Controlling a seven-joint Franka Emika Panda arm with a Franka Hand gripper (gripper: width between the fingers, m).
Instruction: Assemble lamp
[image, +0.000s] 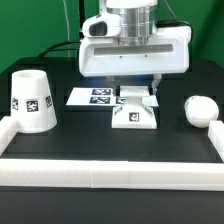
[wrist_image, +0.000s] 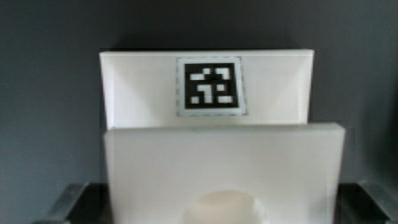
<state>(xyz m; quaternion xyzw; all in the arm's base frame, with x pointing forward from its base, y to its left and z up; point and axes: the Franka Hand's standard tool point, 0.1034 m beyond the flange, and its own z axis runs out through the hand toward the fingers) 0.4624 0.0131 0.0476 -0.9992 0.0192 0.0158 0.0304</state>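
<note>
The lamp's small square white base (image: 134, 113) sits on the black table in the middle, with a tag on its near face. In the wrist view the base (wrist_image: 214, 150) fills the frame, with a tag and a round socket hole. My gripper (image: 134, 95) hangs straight over it. Its dark fingers (wrist_image: 75, 205) stand on either side of the base, closed on it. The tagged cone shade (image: 33, 100) stands at the exterior view's left. The rounded bulb (image: 202, 109) lies at the exterior view's right.
The marker board (image: 92, 96) lies flat just behind and left of the base. A long white rail (image: 110, 172) runs along the front and up both sides of the table. A green backdrop stands behind.
</note>
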